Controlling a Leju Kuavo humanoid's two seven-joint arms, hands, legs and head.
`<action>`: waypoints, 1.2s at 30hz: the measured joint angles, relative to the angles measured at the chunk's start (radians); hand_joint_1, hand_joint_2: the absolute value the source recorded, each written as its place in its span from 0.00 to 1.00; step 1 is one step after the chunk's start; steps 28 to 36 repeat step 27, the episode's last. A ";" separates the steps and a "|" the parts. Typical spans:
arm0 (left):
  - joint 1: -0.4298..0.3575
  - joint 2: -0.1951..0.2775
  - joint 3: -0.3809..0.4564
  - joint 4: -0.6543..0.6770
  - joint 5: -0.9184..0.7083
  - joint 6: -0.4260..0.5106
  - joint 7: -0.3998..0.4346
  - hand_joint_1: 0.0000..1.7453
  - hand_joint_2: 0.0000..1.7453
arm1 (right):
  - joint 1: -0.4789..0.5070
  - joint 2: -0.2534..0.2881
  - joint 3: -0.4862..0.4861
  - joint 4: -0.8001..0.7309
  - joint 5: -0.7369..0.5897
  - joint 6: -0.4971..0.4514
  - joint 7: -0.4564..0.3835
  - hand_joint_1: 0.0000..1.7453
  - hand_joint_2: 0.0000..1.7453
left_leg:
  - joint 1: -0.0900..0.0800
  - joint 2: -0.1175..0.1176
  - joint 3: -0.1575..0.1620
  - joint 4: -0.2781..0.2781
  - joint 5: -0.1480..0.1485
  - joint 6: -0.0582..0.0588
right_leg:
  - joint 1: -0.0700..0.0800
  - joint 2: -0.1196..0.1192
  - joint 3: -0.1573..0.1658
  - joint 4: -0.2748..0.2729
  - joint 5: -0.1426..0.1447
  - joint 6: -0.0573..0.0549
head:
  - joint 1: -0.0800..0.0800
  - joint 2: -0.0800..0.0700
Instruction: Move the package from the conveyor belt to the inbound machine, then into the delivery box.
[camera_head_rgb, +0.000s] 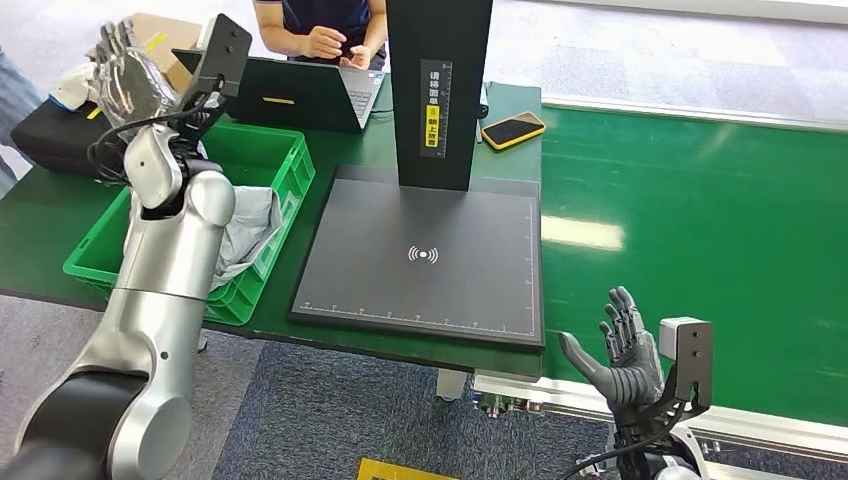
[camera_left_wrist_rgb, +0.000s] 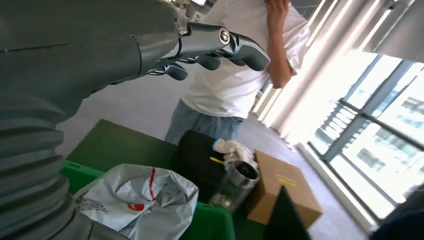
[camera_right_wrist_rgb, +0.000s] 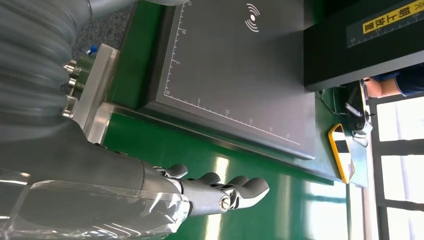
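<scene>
The grey plastic package (camera_head_rgb: 248, 232) with red marks (camera_left_wrist_rgb: 141, 199) lies crumpled inside the green delivery box (camera_head_rgb: 268, 160) at the table's left. My left hand (camera_head_rgb: 128, 68) is raised high above the box's far side, fingers spread, holding nothing; its fingers (camera_left_wrist_rgb: 215, 47) extend into the air. Over the near edge of the green conveyor belt (camera_head_rgb: 700, 220), my right hand (camera_head_rgb: 625, 350) is held upright and open, fingers (camera_right_wrist_rgb: 225, 192) apart and empty. The inbound machine's dark scanning plate (camera_head_rgb: 430, 255) lies bare between box and belt.
The machine's black column (camera_head_rgb: 438, 90) rises at the plate's back edge. A yellow-cased phone (camera_head_rgb: 513, 129) lies beside it. A laptop (camera_head_rgb: 300, 92) and a person stand behind the table. A black case (camera_head_rgb: 50, 135), a cardboard box (camera_left_wrist_rgb: 282, 192) and a jar (camera_left_wrist_rgb: 235, 185) sit beyond the green box.
</scene>
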 joint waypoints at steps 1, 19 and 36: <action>0.022 -0.008 -0.013 -0.058 0.019 -0.003 -0.015 0.00 1.00 | 0.002 0.000 -0.002 -0.003 0.002 0.001 0.000 0.00 1.00 | 0.000 0.000 0.000 0.000 0.000 0.000 | 0.000 0.000 0.000 0.000 0.000 0.000 | 0.000 0.000; 0.536 -0.010 -0.366 -0.906 0.638 -0.128 -0.209 0.00 1.00 | 0.093 0.023 -0.027 -0.120 0.001 0.036 -0.026 0.00 1.00 | 0.000 0.000 0.001 0.000 -0.002 0.001 | 0.000 0.000 0.001 -0.001 -0.002 0.001 | 0.000 0.000; 0.615 -0.006 -0.379 -0.930 0.875 -0.256 -0.242 0.00 1.00 | 0.105 0.035 -0.024 -0.149 -0.030 0.060 -0.032 0.00 1.00 | 0.000 0.000 0.002 0.000 -0.003 0.001 | -0.001 0.000 0.002 0.000 -0.002 0.001 | 0.000 0.000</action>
